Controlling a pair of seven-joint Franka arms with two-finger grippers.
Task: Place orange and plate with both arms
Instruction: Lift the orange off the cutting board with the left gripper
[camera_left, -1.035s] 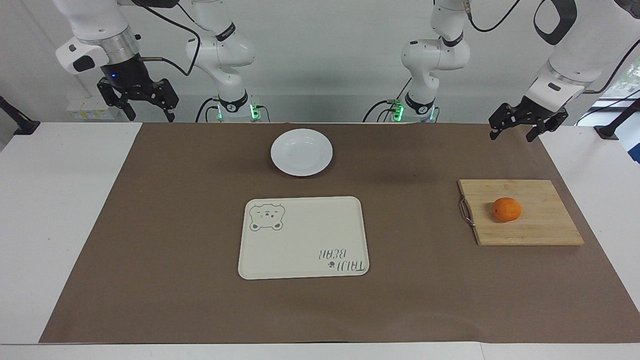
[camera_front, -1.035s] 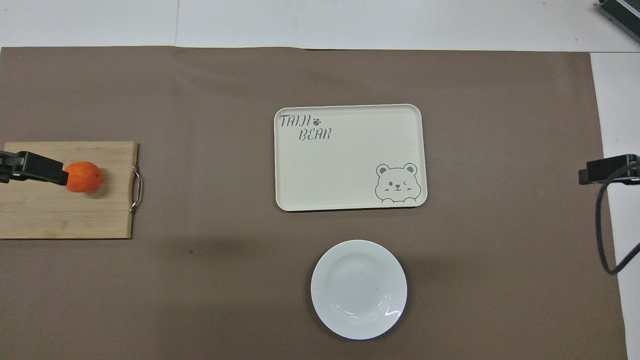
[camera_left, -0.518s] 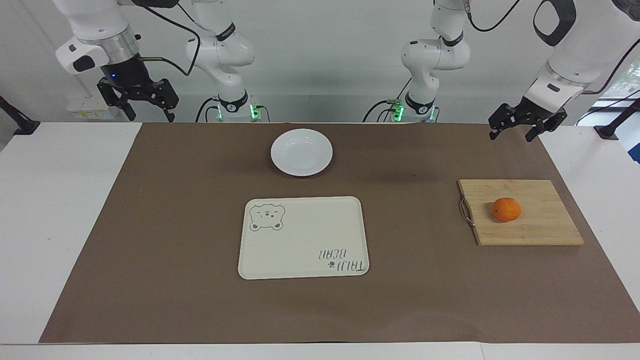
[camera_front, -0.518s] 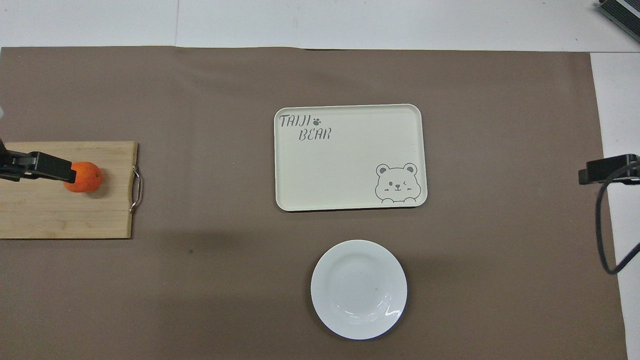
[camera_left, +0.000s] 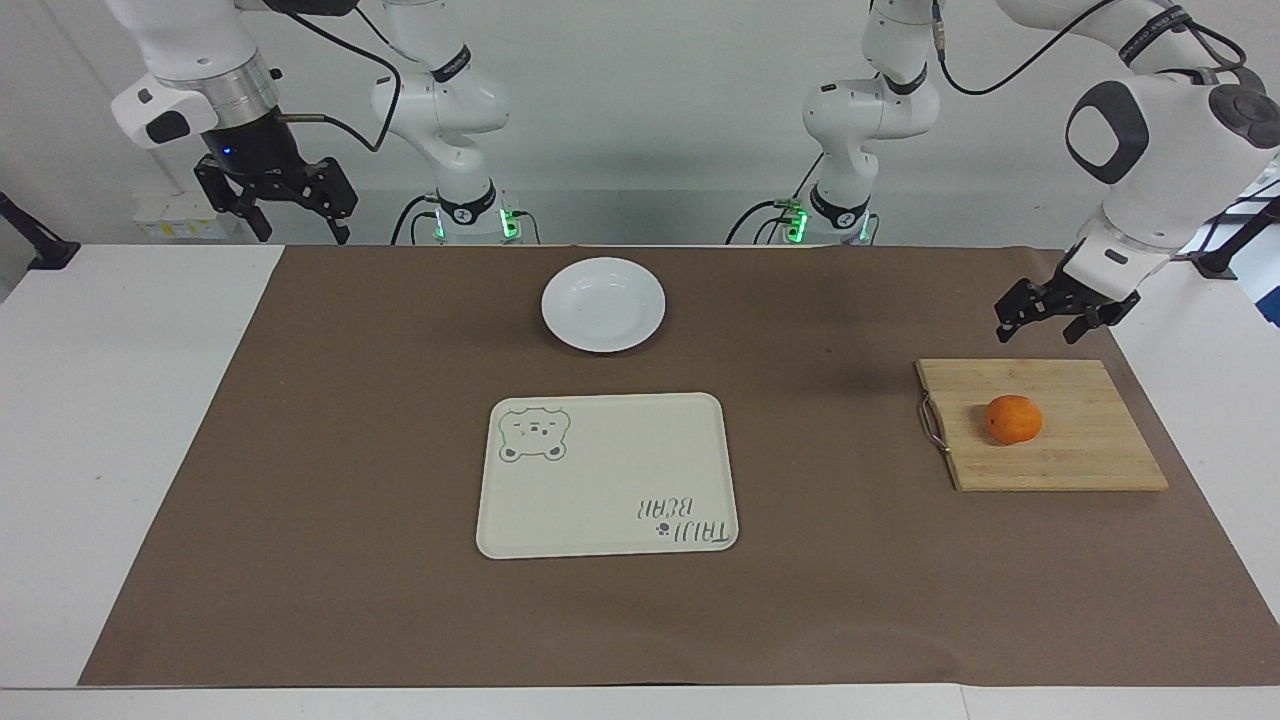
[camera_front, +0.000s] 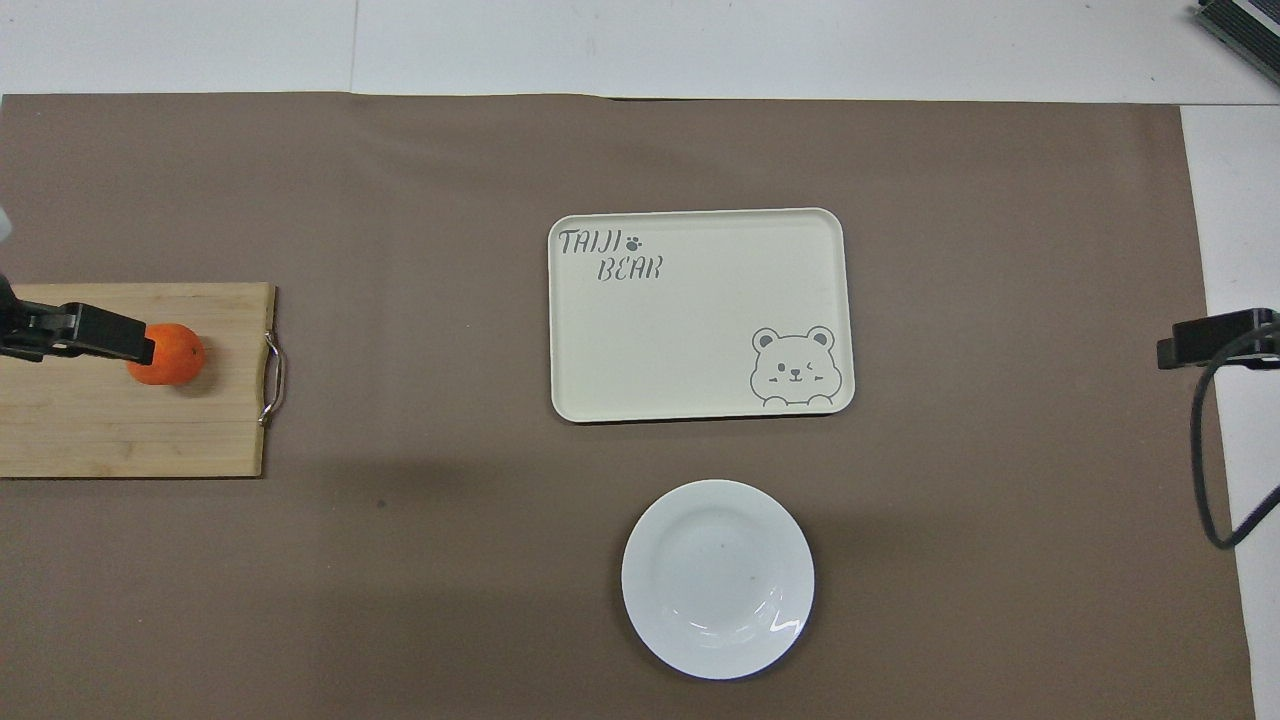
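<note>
The orange (camera_left: 1013, 418) (camera_front: 172, 356) lies on a wooden cutting board (camera_left: 1090, 445) (camera_front: 100, 430) toward the left arm's end of the table. My left gripper (camera_left: 1037, 332) hangs open in the air over the board, clear of the orange. From overhead one of its fingers (camera_front: 95, 335) overlaps the fruit. The white plate (camera_left: 603, 304) (camera_front: 717, 578) rests on the brown mat close to the robots. My right gripper (camera_left: 300, 232) waits open, raised over the right arm's end of the table, and holds nothing. Only one of its fingers (camera_front: 1215, 340) shows from overhead.
A cream rectangular tray (camera_left: 607, 475) (camera_front: 700, 315) with a bear drawing lies mid-table, farther from the robots than the plate. The cutting board has a metal handle (camera_left: 932, 423) on its tray-facing edge. A black cable (camera_front: 1205, 470) hangs near the right gripper.
The left arm has swung down, and its open gripper now sits much lower, near the cutting board. The right arm, orange and plate have not moved.
</note>
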